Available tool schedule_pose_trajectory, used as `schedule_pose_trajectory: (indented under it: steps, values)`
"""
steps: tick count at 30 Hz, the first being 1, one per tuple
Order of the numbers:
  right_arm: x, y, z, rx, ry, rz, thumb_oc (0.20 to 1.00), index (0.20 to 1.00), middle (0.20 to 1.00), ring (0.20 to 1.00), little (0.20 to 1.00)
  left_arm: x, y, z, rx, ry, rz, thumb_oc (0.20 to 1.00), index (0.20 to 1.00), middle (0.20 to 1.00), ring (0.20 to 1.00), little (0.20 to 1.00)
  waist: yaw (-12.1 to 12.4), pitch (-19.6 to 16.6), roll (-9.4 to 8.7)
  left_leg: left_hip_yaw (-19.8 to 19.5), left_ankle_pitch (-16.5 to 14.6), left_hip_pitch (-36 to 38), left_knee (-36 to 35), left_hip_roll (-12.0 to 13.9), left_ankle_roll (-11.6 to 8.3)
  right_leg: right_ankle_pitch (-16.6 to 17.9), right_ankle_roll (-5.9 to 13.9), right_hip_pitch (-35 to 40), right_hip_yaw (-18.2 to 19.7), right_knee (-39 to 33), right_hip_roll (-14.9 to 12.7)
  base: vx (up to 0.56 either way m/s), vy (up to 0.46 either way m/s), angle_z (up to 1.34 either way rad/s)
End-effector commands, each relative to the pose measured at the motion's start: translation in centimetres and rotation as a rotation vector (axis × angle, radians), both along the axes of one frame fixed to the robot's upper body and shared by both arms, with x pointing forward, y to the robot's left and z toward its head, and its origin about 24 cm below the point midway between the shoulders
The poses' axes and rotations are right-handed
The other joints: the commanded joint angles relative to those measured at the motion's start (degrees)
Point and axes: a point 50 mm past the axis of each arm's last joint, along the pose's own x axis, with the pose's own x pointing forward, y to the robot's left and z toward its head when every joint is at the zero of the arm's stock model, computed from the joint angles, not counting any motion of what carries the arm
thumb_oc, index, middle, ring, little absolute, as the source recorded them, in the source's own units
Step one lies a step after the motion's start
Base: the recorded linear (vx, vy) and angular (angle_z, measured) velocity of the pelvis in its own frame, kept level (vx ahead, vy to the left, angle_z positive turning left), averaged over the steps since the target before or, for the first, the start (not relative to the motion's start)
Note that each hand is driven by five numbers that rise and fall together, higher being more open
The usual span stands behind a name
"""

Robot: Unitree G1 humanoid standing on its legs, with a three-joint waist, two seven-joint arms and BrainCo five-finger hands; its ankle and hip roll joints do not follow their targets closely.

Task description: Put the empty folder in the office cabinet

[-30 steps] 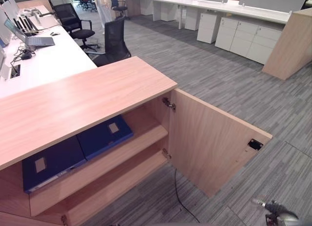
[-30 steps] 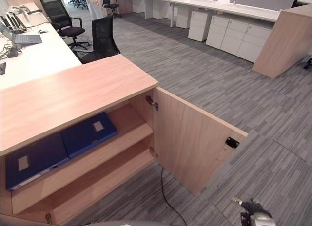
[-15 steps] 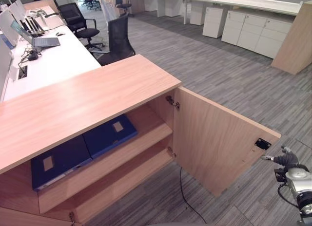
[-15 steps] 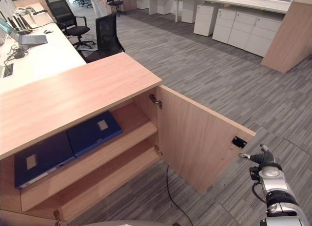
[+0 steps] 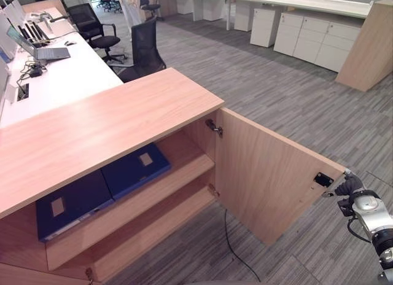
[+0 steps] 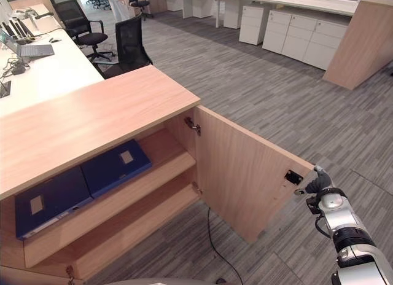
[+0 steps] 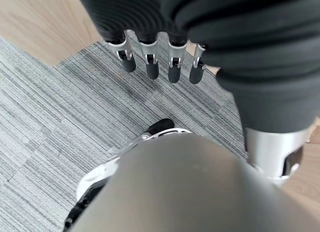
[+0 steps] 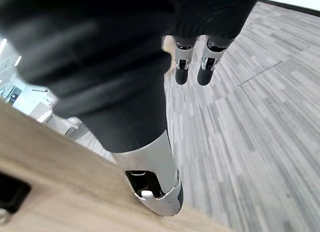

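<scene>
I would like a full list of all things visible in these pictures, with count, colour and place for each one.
Office cabinet: one, light wood, in front of the robot, top bare.
Cabinet doors: two, light wood, one swung open to the right, the other open at the lower left; a small black catch near the right door's free edge.
Folders: two, dark blue, lying flat side by side on the upper shelf.
Lower shelf: one, light wood, nothing seen on it.
Desk: one, white, behind the cabinet at left, with a laptop on it.
Office chairs: at least two nearby, black, beside the desk.
Drawer units: several, white, far right.
Carpet: grey, striped.
Right hand: at the right door's free edge, fingers relaxed.
Left hand: over the carpet, fingers straight, holding nothing.
</scene>
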Motion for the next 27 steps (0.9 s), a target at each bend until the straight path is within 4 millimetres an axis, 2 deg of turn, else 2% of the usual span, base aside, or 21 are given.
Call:
schedule_pose_trajectory:
  steps: [1,2,3,4,5,6,8,9,11,14,16,17,18,22,27]
  values:
    - [6.9,9.5,3.4,0.232,-0.260,0.336,1.000,1.000,1.000,1.000,1.000,-0.9,0.6,0.0,0.023,0.067,-0.025,1.000,1.000,1.000,1.000,1.000,4.2,-2.8,-3.57,-2.7,-7.1,1.5,0.7,-4.7,2.62,-0.7,1.75,-3.0,-0.2,0.6,1.2,-0.01,0.001,-0.07]
    - [7.1,10.7,3.6,0.260,-0.270,0.381,1.000,1.000,1.000,1.000,1.000,-0.8,0.6,0.0,0.023,0.064,-0.023,1.000,1.000,1.000,1.000,1.000,4.3,-2.8,-3.58,-2.6,-7.1,1.5,0.7,-4.6,2.57,-0.7,1.73,-3.0,-0.3,0.6,1.2,-0.01,0.000,-0.07]
    - [7.3,13.3,3.8,0.333,-0.287,0.484,1.000,1.000,1.000,1.000,1.000,-0.8,0.6,0.0,0.020,0.066,-0.021,1.000,1.000,1.000,1.000,1.000,4.4,-2.8,-3.48,-2.4,-7.0,1.5,0.7,-4.6,2.50,-0.8,1.68,-3.0,-0.2,0.6,1.3,-0.02,0.000,-0.07]
    - [7.3,14.5,4.0,0.370,-0.299,0.530,1.000,1.000,1.000,1.000,1.000,-0.8,0.5,0.0,0.017,0.066,-0.015,1.000,1.000,1.000,1.000,1.000,4.4,-2.7,-3.44,-2.4,-7.0,1.5,0.7,-4.6,2.47,-0.8,1.66,-3.1,-0.2,0.6,1.3,-0.01,0.001,-0.12]
    - [7.3,14.5,4.0,0.370,-0.299,0.530,1.000,1.000,1.000,1.000,1.000,-0.8,0.5,0.0,0.017,0.066,-0.015,1.000,1.000,1.000,1.000,1.000,4.4,-2.7,-3.44,-2.4,-7.0,1.5,0.7,-4.6,2.47,-0.8,1.66,-3.0,-0.2,0.6,1.3,-0.01,0.001,-0.15]
    - [6.8,17.4,4.1,0.464,-0.311,0.639,1.000,1.000,1.000,1.000,1.000,-0.9,0.3,0.0,0.009,0.066,-0.012,1.000,1.000,1.000,1.000,1.000,4.4,-2.6,-3.35,-2.2,-6.9,1.5,0.7,-4.5,2.40,-0.8,1.64,-3.1,-0.2,0.7,1.3,-0.01,0.001,-0.15]
    - [6.8,17.4,4.1,0.464,-0.310,0.640,1.000,1.000,1.000,1.000,1.000,-0.9,0.3,0.0,0.009,0.066,-0.012,1.000,1.000,1.000,1.000,1.000,4.4,-2.6,-3.35,-2.2,-6.9,1.5,0.7,-4.5,2.40,-0.8,1.64,-3.1,-0.2,0.7,1.3,0.00,0.001,-0.15]
    - [5.6,21.8,4.2,0.595,-0.306,0.807,1.000,1.000,1.000,1.000,1.000,-0.8,0.1,-0.1,0.005,0.063,-0.008,1.000,1.000,1.000,1.000,1.000,4.4,-2.6,-3.25,-1.9,-6.9,1.6,0.7,-4.4,2.31,-0.8,1.62,-3.2,-0.3,0.7,1.3,-0.01,0.002,-0.17]
    - [4.5,25.1,4.6,0.752,-0.316,0.907,1.000,1.000,1.000,1.000,1.000,-0.5,0.0,-0.1,0.010,0.055,-0.009,1.000,1.000,1.000,1.000,1.000,4.5,-2.5,-3.26,-1.7,-6.8,1.6,0.7,-4.4,2.27,-0.8,1.60,-3.3,-0.3,0.8,1.2,-0.01,0.001,-0.23]
    - [2.5,30.2,6.4,0.906,-0.319,1.127,1.000,1.000,1.000,1.000,1.000,0.0,0.0,0.0,0.014,0.036,-0.007,1.000,1.000,1.000,1.000,1.000,4.7,-2.5,-3.36,-1.2,-6.9,1.7,0.7,-4.2,2.22,-0.6,1.46,-3.4,-0.5,0.8,1.1,-0.01,-0.002,-0.21]
    - [1.8,32.3,7.3,0.971,-0.323,1.204,1.000,1.000,1.000,1.000,1.000,0.5,-0.1,0.0,0.022,0.018,-0.007,1.000,1.000,1.000,1.000,1.000,5.0,-2.6,-3.51,-0.9,-6.9,1.9,0.7,-4.1,2.21,-0.5,1.36,-3.4,-0.7,0.8,1.0,0.00,-0.003,-0.02]
    - [1.1,34.6,7.7,1.038,-0.298,1.267,1.000,1.000,1.000,1.000,1.000,1.2,-0.1,0.1,0.033,-0.007,-0.012,1.000,1.000,1.000,1.000,1.000,5.4,-2.5,-3.70,-0.7,-6.8,1.9,0.7,-4.0,2.18,-0.4,1.30,-3.4,-0.8,0.9,1.0,-0.01,-0.004,0.07]
    - [1.1,34.6,7.7,1.038,-0.298,1.268,1.000,1.000,1.000,1.000,1.000,1.2,-0.1,0.1,0.033,-0.008,-0.011,1.000,1.000,1.000,1.000,1.000,5.4,-2.5,-3.71,-0.7,-6.8,1.9,0.7,-4.0,2.18,-0.4,1.30,-3.4,-0.9,0.9,1.0,-0.02,-0.004,0.08]
    - [0.1,36.9,8.7,1.011,-0.276,1.396,1.000,1.000,1.000,1.000,1.000,1.7,-0.2,0.2,0.039,-0.028,-0.004,1.000,1.000,1.000,1.000,1.000,6.0,-2.6,-4.14,-0.8,-6.8,2.0,0.7,-3.8,2.12,-0.4,1.18,-3.2,-1.3,0.8,0.9,-0.01,0.001,0.20]
    - [-0.1,37.1,8.2,0.970,-0.252,1.416,1.000,1.000,1.000,1.000,1.000,1.3,-0.1,0.1,0.041,-0.017,0.012,1.000,1.000,1.000,1.000,1.000,6.4,-2.7,-4.38,-1.2,-6.6,2.0,0.7,-3.8,2.03,-0.5,1.12,-3.0,-1.9,1.0,0.8,-0.01,-0.003,0.09]
